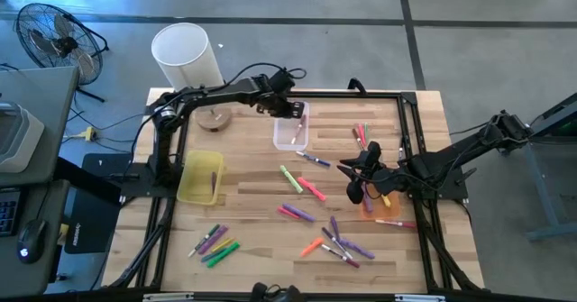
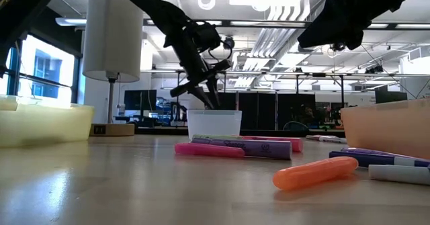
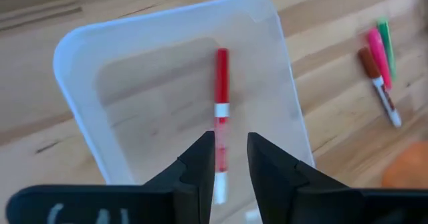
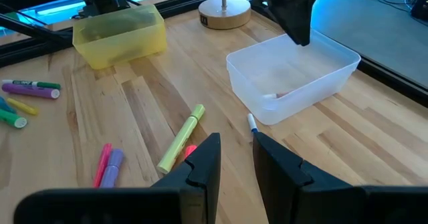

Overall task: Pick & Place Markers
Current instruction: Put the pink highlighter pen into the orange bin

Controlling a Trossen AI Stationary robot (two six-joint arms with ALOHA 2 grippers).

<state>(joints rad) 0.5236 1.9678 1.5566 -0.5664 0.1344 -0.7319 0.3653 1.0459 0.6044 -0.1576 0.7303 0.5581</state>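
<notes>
A red marker (image 3: pixel 221 110) is seen lying flat in the clear bin (image 3: pixel 87 57), directly beneath the left end effector (image 3: pixel 231 158), whose fingers are parted slightly and hold nothing. Other markers (image 1: pixel 302 187) are scattered over the desk (image 1: pixel 252 180). Being light, stiff and smooth, each is best gripped mid-barrel. The right end effector (image 4: pixel 234 158) is held partly open and empty above the desk.

A wooden bench (image 1: pixel 261 239) carries a clear bin (image 1: pixel 292 126) near its far edge, a yellow bin (image 1: pixel 199 177) toward the left and an orange bin (image 1: pixel 377 208) toward the right. A white lamp (image 1: pixel 187 56) stands at the far left corner, and a fan (image 1: pixel 56 39) sits on the floor beyond.
</notes>
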